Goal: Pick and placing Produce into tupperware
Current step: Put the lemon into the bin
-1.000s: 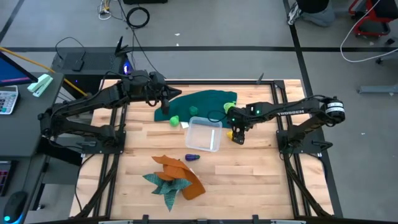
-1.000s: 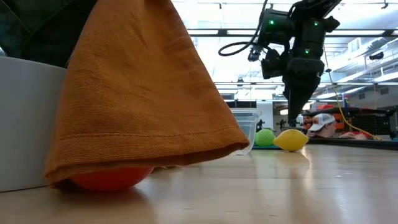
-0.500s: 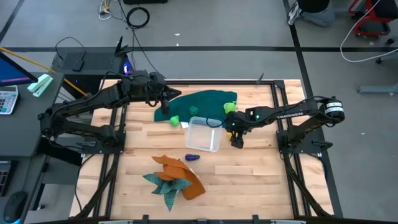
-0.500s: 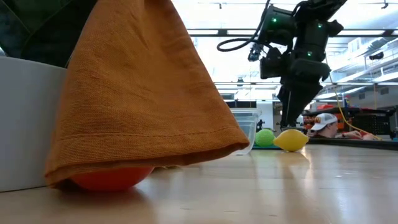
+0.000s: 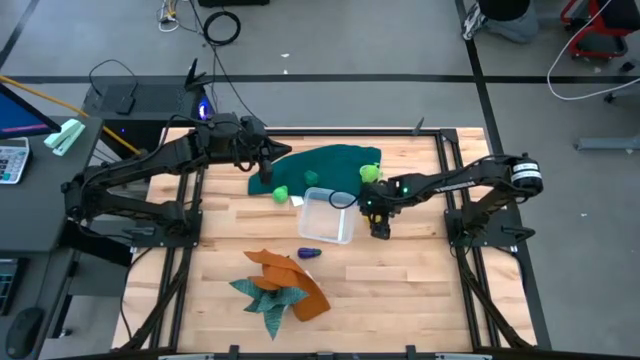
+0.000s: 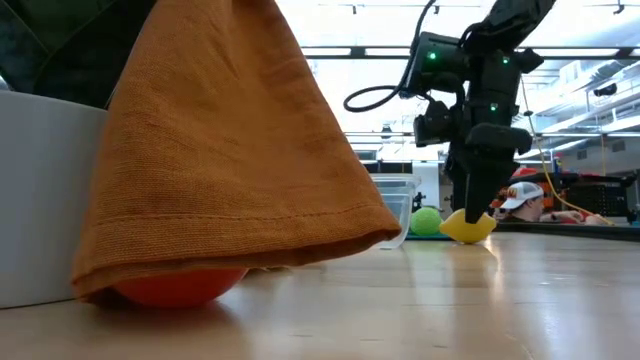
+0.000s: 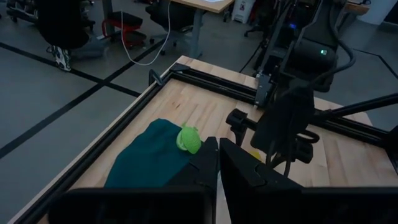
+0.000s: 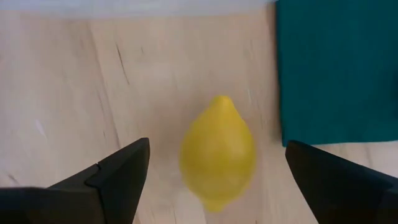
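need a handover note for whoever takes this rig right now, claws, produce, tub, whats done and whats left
Right claw: open, straddling the yellow toy lemon on the wooden table beside the clear plastic tupperware tub; not closed on it.
Left claw: shut, holding nothing, waiting over the far left of the table by the large dark green cloth.
Produce: two light green toy fruits at that cloth's edges, a purple toy vegetable beside the tub, a red toy fruit under the orange cloth.
Done: nothing visible in the tub.
Left: grasp the lemon, drop it in the tub, then the rest.
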